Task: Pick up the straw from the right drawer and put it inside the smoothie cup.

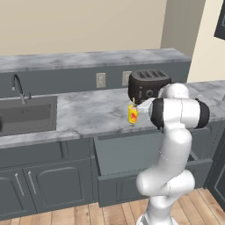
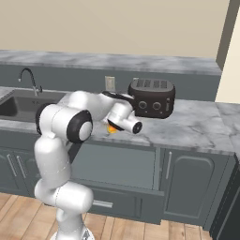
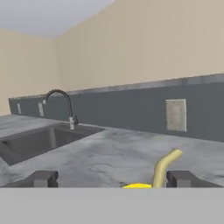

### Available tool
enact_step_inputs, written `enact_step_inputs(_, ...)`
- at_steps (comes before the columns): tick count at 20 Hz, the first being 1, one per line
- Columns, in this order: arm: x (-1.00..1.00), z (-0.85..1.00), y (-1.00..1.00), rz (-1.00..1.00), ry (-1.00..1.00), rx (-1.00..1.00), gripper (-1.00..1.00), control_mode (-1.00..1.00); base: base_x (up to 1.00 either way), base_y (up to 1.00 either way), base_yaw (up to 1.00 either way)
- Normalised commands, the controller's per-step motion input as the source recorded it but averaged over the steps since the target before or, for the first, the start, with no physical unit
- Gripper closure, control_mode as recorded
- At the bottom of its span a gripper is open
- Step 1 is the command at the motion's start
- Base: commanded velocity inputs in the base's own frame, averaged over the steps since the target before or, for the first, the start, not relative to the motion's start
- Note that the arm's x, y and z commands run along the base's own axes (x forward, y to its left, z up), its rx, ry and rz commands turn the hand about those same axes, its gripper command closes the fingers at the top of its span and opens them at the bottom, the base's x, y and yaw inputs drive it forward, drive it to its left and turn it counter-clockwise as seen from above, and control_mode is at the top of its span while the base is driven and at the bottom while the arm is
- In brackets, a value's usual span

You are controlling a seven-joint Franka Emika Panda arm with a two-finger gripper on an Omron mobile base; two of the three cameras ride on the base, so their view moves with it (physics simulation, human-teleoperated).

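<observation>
Straw (image 3: 165, 168) standing in smoothie cup (image 1: 132, 115), right drawer (image 1: 132, 154) open. Gripper (image 3: 113, 178) fingers wide, empty. Task looks done; only retreat left.

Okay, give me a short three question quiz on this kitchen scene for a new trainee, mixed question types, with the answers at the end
1. True or false: the right drawer is pulled open below the counter.
2. Multiple choice: where is the straw now? A) lying in the drawer B) standing up out of the smoothie cup C) lying in the sink
3. Fill in: the black appliance standing just behind the cup is a ____.

Key
1. True; its flat grey inside faces up in both base views.
2. B; the left base view shows a thin stick rising from the cup's top, and in the hand view the gripper has its fingers apart on either side of the cup's rim.
3. Toaster.
</observation>
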Motion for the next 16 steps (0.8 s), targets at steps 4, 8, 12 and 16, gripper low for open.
enact_step_inputs(4,-0.92,0.49,0.0,-0.14,0.02,-0.15,-1.0,-1.0,0.0,0.0,0.0)
enact_step_inputs(8,-1.0,0.42,0.0,-0.13,0.0,-0.16,-1.0,-1.0,0.0,0.0,0.0)
enact_step_inputs(12,-1.0,0.48,0.0,-0.12,0.0,-0.14,-1.0,-1.0,0.0,0.0,0.0)
enact_step_inputs(16,-0.94,0.6,0.0,-0.11,0.0,-0.15,-1.0,-1.0,0.0,0.0,0.0)
